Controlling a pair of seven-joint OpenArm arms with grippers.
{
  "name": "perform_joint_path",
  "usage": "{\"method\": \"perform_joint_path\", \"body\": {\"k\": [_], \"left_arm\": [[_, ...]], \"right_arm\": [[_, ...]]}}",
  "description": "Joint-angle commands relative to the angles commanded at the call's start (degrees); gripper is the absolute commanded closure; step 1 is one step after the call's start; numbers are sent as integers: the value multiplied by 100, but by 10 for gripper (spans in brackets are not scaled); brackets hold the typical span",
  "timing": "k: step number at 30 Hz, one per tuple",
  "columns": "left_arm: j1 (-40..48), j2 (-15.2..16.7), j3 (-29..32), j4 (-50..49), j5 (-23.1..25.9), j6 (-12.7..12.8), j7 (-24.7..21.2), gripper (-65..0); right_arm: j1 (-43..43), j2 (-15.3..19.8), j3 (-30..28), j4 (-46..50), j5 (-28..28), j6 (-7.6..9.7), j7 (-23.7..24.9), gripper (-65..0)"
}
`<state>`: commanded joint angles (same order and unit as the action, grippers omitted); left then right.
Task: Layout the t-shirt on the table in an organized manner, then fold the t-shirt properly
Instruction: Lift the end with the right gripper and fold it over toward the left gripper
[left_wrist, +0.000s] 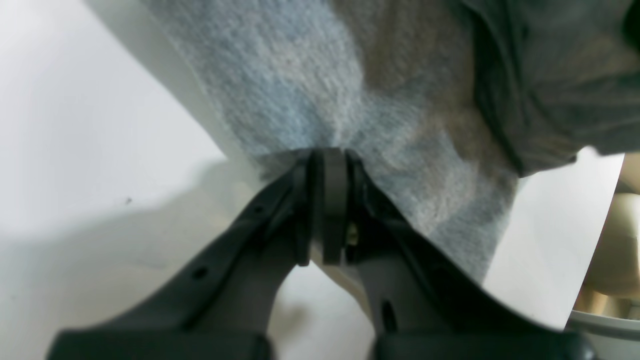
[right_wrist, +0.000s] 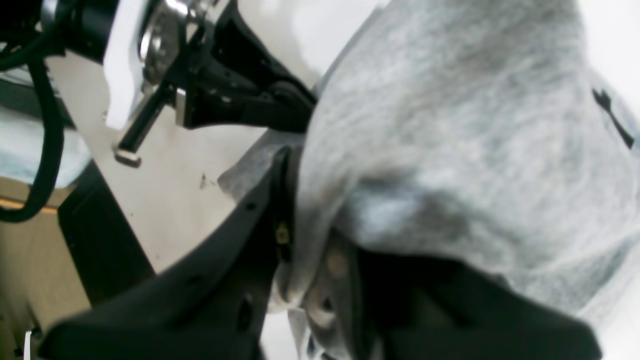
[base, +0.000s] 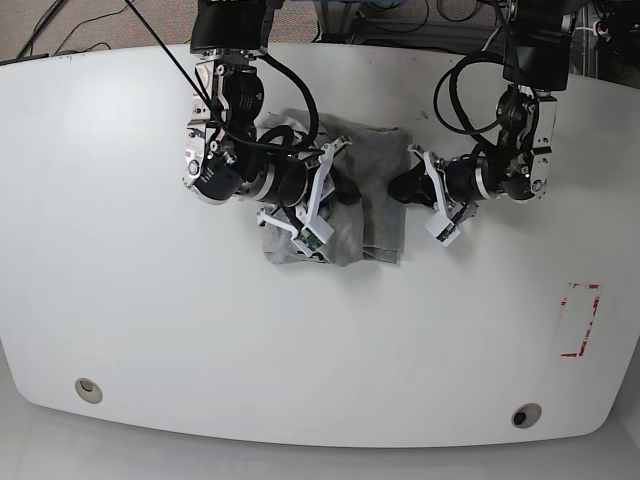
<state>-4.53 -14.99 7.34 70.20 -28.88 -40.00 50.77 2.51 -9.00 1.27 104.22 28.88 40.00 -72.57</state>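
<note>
Base view: both grippers pinch opposite edges of the bunched t-shirt (base: 365, 215), presumably to spread it. Left gripper (left_wrist: 327, 155) clamps fabric; right gripper (right_wrist: 295, 220) likewise (fingertips partly hidden).

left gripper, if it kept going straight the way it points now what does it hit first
The left gripper is already shut on the edge of the t-shirt, so more of that grey cloth comes first; what lies past it is hidden.

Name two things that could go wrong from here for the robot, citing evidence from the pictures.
1. The t-shirt lies bunched between both arms; pulling apart could tighten the wrinkles instead of flattening it.
2. The left gripper pinches only the cloth's edge, so it may slip out. The right gripper is buried in folds and may drag several layers.
</note>
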Motion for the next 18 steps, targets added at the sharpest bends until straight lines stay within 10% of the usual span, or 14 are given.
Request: {"method": "perform_joint_path", "body": {"k": [18], "left_arm": [[0, 105, -9, 0, 0, 0, -9, -33]], "right_arm": [[-9, 0, -598, -9, -44, 0, 167, -2]]}}
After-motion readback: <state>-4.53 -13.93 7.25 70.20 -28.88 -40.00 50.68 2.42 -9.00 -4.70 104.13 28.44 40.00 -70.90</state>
